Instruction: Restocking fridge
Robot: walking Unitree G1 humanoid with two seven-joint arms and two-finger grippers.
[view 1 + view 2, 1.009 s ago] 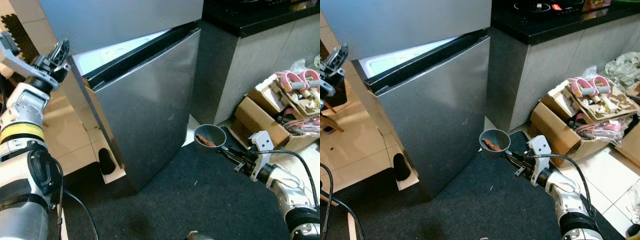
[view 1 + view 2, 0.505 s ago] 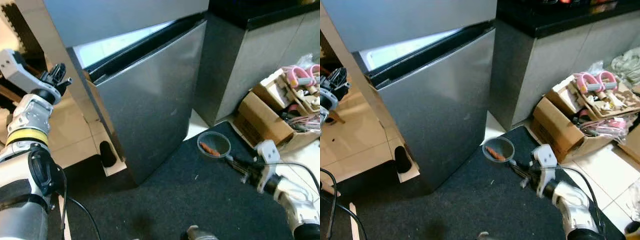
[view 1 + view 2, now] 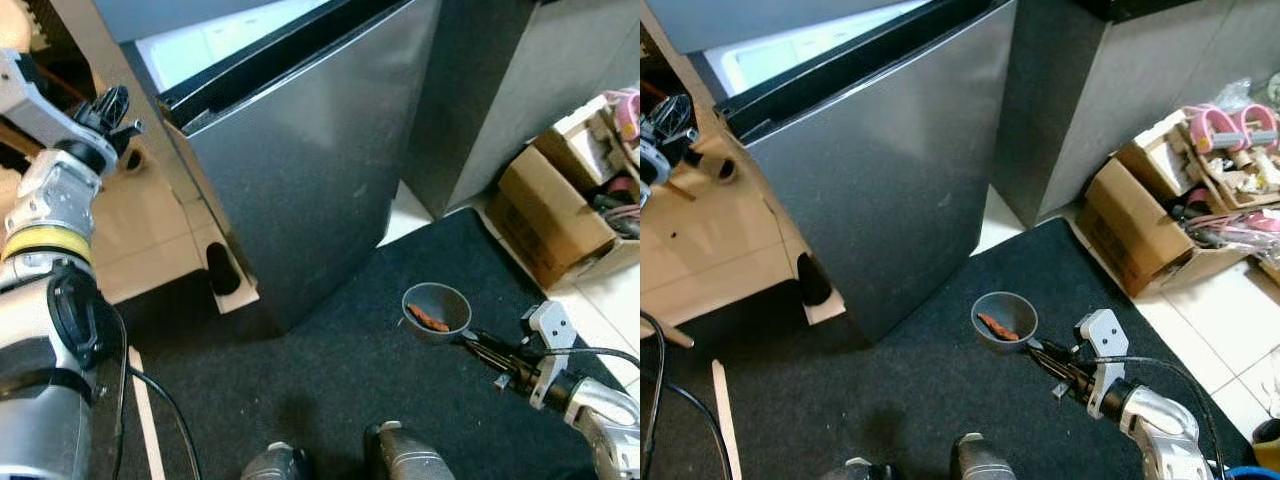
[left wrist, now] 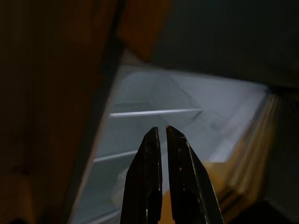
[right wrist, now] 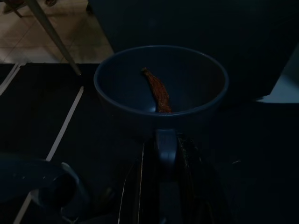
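Dark kitchen mat [image 3: 380, 350] beside a fridge [image 3: 300, 170] standing ajar: right gripper [image 3: 1052, 360] fingers clamped on a grey bowl's [image 3: 1004, 320] handle, low and near; left gripper [image 4: 159, 140] fingers almost closed, empty, raised at the door gap. Risk: tilting spills the orange-brown morsel [image 5: 156, 91].

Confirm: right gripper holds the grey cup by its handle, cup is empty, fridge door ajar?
Not empty. The right wrist view shows a reddish-brown strip lying in the grey cup. The rest holds: the right gripper grips its handle, and the fridge door is ajar.
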